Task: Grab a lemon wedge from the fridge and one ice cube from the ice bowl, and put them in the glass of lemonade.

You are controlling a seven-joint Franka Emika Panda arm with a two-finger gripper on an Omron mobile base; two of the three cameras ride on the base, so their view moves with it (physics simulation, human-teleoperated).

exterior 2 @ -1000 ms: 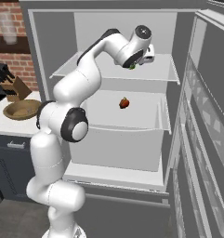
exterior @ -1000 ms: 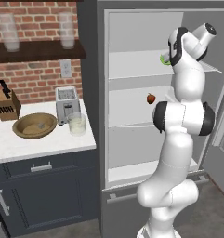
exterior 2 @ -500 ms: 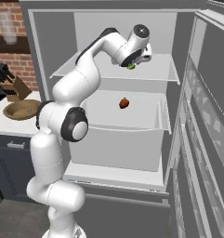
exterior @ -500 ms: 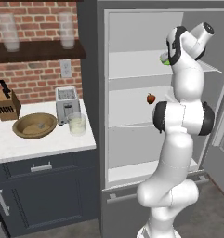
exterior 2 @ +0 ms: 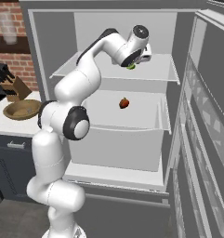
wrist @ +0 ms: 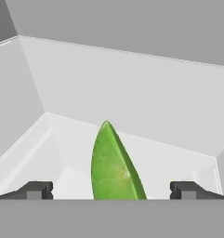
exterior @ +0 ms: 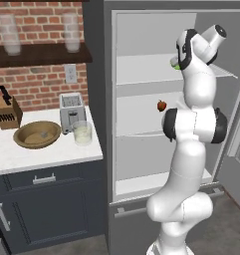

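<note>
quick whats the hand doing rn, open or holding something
hand: open, holding nothing; the lemon wedge sits between its fingertips, ungripped.

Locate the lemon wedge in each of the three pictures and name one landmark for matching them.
Left base view: the lemon wedge is a small green sliver at upper right, at the arm's left edge, over the upper fridge shelf.
Right base view: the wedge is above centre, just under the hand.
Hand view: it stands bottom centre, between the open tool's fingertips.
Landmark: the upper fridge shelf.
</note>
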